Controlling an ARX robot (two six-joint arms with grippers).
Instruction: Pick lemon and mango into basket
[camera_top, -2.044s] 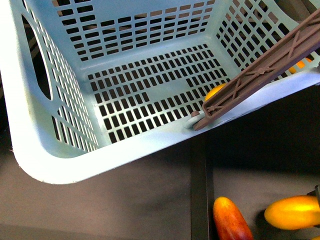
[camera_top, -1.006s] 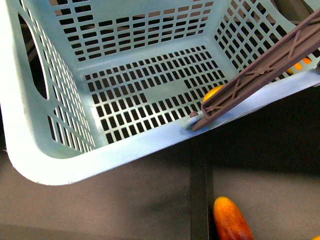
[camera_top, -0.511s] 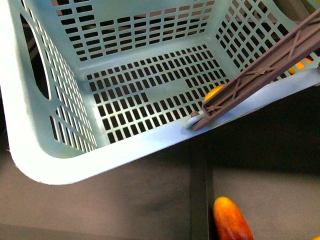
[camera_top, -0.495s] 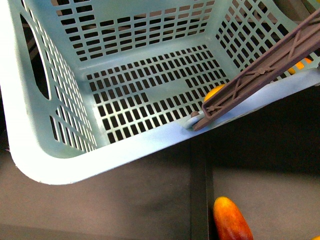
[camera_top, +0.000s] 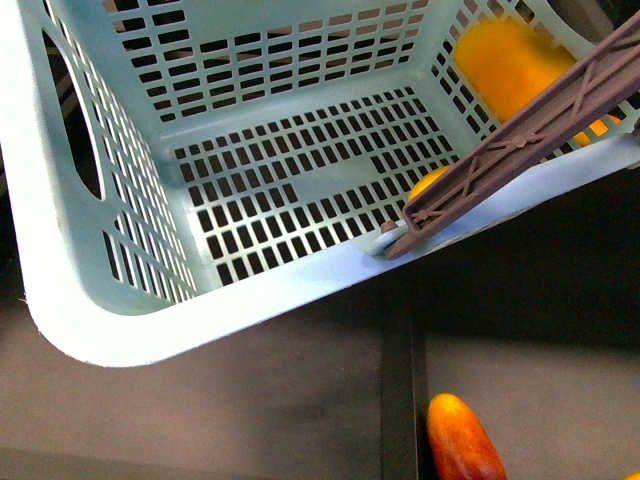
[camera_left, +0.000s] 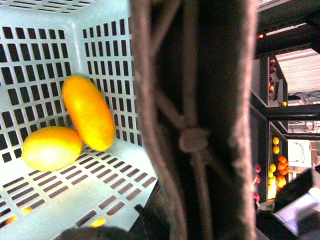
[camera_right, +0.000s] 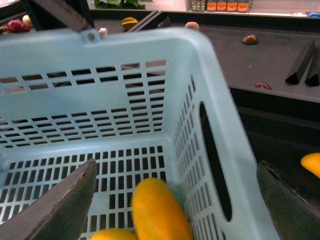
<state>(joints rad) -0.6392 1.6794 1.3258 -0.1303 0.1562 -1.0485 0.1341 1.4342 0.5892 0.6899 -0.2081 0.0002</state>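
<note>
The light teal basket (camera_top: 300, 285) fills the front view, its brown handle (camera_top: 520, 135) slanting across the right side. My left gripper (camera_left: 150, 222) is shut on that handle (camera_left: 195, 115) and mostly hidden behind it. The lemon (camera_left: 50, 147) lies on the slotted floor and peeks out under the handle as the lemon (camera_top: 430, 183) in the front view. The orange-yellow mango (camera_left: 88, 112) touches it; the front view shows this mango (camera_top: 505, 60) blurred near the far right wall. My right gripper (camera_right: 177, 210) hangs open over the basket (camera_right: 210, 75), the mango (camera_right: 157, 210) below its fingers.
A red-orange fruit (camera_top: 463, 440) lies on the dark table in front of the basket, beside a black divider strip (camera_top: 400, 370). Another yellow fruit (camera_right: 312, 162) lies outside the basket wall. More fruit (camera_right: 250, 39) sits on the dark counter beyond, and shelves of fruit (camera_left: 280, 165) show further off.
The yellow-orange fruit that lay at the table's lower right two seconds ago is gone. A blurred mango has appeared in the basket's far right corner. The basket shifted only slightly.
</note>
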